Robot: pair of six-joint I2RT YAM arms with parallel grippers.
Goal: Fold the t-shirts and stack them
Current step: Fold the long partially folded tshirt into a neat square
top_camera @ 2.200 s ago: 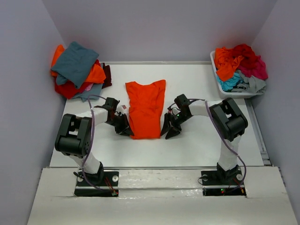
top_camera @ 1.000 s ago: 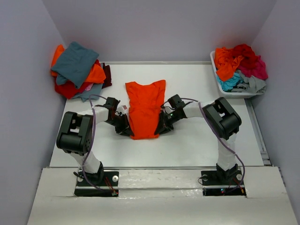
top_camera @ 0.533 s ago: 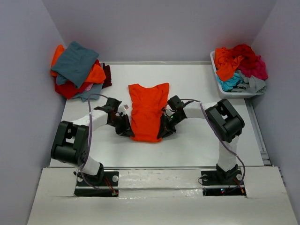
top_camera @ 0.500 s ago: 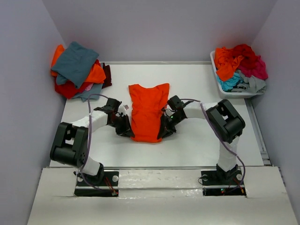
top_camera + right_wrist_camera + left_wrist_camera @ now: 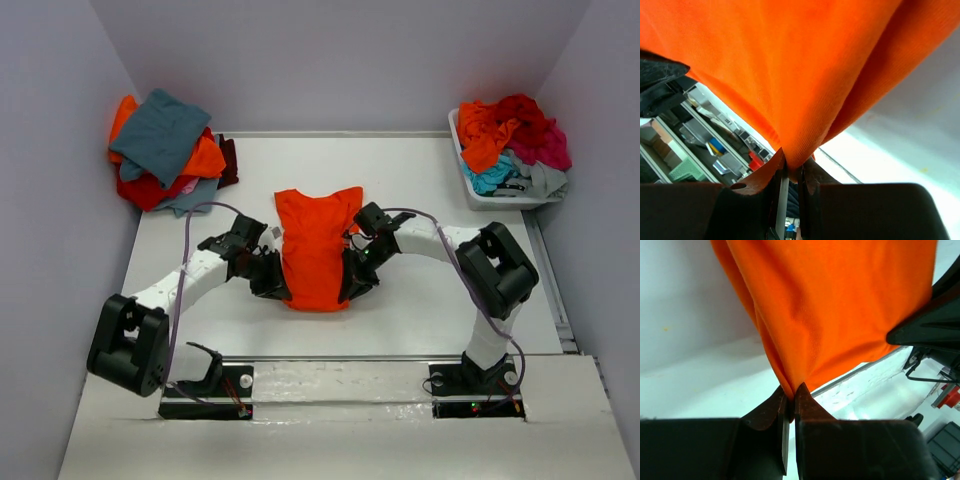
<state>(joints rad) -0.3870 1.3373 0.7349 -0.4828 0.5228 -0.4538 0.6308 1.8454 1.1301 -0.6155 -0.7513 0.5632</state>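
Note:
The bright orange t-shirt (image 5: 317,246) lies lengthwise at the middle of the table, its near end raised. My left gripper (image 5: 277,286) is shut on its near left corner; in the left wrist view the cloth (image 5: 830,310) is pinched between the fingertips (image 5: 791,396). My right gripper (image 5: 352,285) is shut on the near right corner; in the right wrist view the cloth (image 5: 790,65) hangs from the shut jaws (image 5: 791,167). A pile of folded t-shirts (image 5: 165,148), teal-grey on top of orange and red, sits at the back left.
A white plastic bin (image 5: 482,190) at the back right holds crumpled shirts (image 5: 512,140) in orange, red, magenta, turquoise and grey. Purple-grey walls close in the left, back and right. The table's front edge (image 5: 340,357) runs just before the arm bases.
My right gripper closed in on the shirt's near right corner and took hold; my left already held its corner. The near end has lifted and the shirt has shifted a little toward the front; the left arm has stretched out.

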